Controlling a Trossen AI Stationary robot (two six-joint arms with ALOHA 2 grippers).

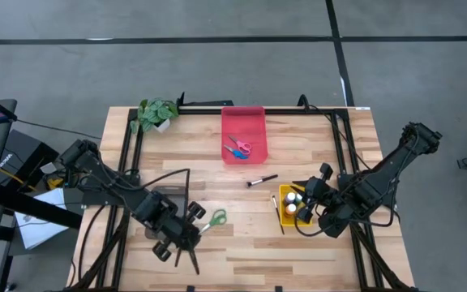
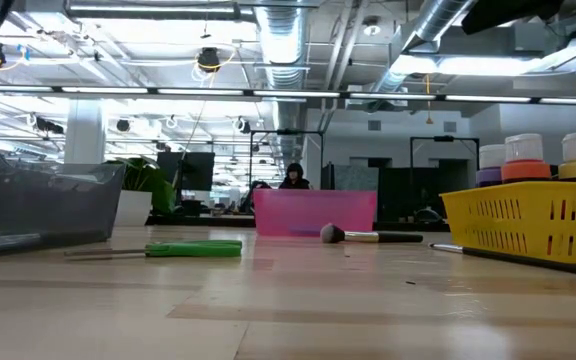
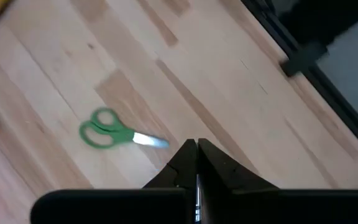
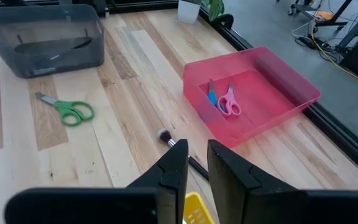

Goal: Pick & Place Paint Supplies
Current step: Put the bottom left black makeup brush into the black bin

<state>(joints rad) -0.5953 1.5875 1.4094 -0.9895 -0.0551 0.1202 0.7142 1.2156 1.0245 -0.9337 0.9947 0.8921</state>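
The left gripper (image 3: pixel 196 149) had its two dark fingers pressed together with something thin between them, hovering over bare wood just beside the green-handled scissors (image 1: pixel 215 218). The right gripper (image 4: pixel 196 163) stood with a narrow gap between its fingers and gripped nothing; it hung over the yellow basket (image 1: pixel 284 212) on the right side of the table (image 1: pixel 314 146).

The green-handled scissors lay flat and closed on the wood, blades pointing toward the left gripper, between the grey tray (image 4: pixel 45 38) and the loose brushes. They looked light, stiff and thin, so they would probably slide if nudged; the likeliest hold was across the plastic handle loops or the neck just below them, where there is more thickness than on the slick metal blades.

A makeup-style brush (image 1: pixel 261 180) with a dark handle lay near the table's middle, and a thinner brush (image 1: pixel 276 211) rested just beside the yellow basket, which held small paint bottles (image 2: pixel 524 157) with light caps. Two more scissors, pink (image 4: pixel 230 104) and blue (image 4: pixel 211 98), sat in the red tray (image 1: pixel 243 113) at the far edge. A potted plant (image 1: pixel 156 113) stood in the far left corner.
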